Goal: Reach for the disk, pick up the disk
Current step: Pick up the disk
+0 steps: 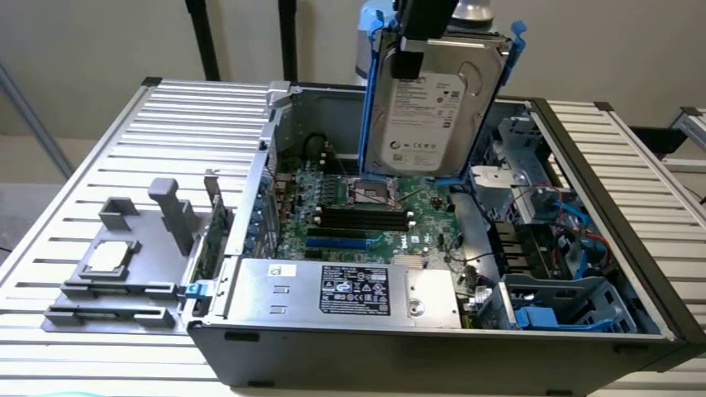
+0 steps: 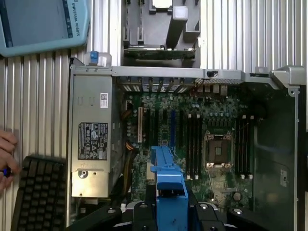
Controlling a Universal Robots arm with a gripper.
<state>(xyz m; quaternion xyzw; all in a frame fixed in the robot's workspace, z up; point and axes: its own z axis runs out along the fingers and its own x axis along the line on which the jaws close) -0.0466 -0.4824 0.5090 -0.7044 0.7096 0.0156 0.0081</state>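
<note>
- An open desktop computer case (image 1: pixel 441 347) lies on its side on a ribbed metal table (image 1: pixel 78 190), with its inner parts facing up.
- The disk (image 1: pixel 432 116), a silver-grey hard drive with a white barcode label and a bright blue frame along its edges, hangs upright in the air above the middle of the case.
- It is lifted clear of the motherboard (image 1: pixel 364 215) and touches nothing below it.
- The gripper (image 1: pixel 425 37), a black tool coming down from above, is clamped on the top edge of the disk and carries its weight.
- In the wrist view the blue frame of the disk (image 2: pixel 168 185) stands out from between the gripper's dark body, pointing toward the green motherboard (image 2: pixel 192 130) underneath.
- Inside the case, a silver power supply (image 1: pixel 353 289) with a black label sits along the near edge.
- An empty processor socket (image 1: pixel 373 190) is in the middle of the motherboard, with dark memory slots (image 1: pixel 364 219) beside it.
- A blue plastic caddy (image 1: pixel 551 318) rests in the case's near corner on the exterior view's right.
- On the table beside the case, toward the exterior view's left, stands a grey holder (image 1: pixel 121 265) with a small square silver chip (image 1: pixel 107 258) on it.
- In the wrist view a black keyboard (image 2: pixel 41 192) lies on the table next to the case, a person's hand (image 2: pixel 7 154) is beside it, and a teal control tablet (image 2: pixel 43 21) lies at a corner of the table.
</note>
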